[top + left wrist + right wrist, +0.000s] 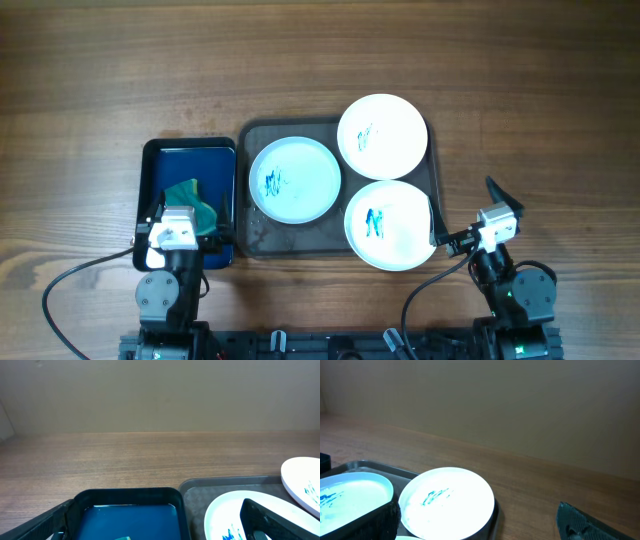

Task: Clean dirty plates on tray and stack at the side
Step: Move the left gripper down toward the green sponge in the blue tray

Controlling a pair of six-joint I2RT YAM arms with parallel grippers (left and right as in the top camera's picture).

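Three white plates with blue-teal scribbles lie on the dark grey tray [300,242]: one at the left [293,179], one at the far right [382,136], one at the near right [391,224]. My left gripper [188,218] is open and empty over the near end of the blue tray. Its wrist view shows its fingers [157,530] apart, the left plate [225,510] and the far plate [302,477]. My right gripper [468,210] is open and empty at the grey tray's right edge. Its wrist view [477,530] shows the far plate [447,502] and the left plate [350,492].
A smaller glossy blue tray [190,160] sits left of the grey tray and holds a crumpled teal cloth [192,197]. The cloth shows as a sliver in the left wrist view [124,537]. Bare wooden table lies beyond and right of the trays.
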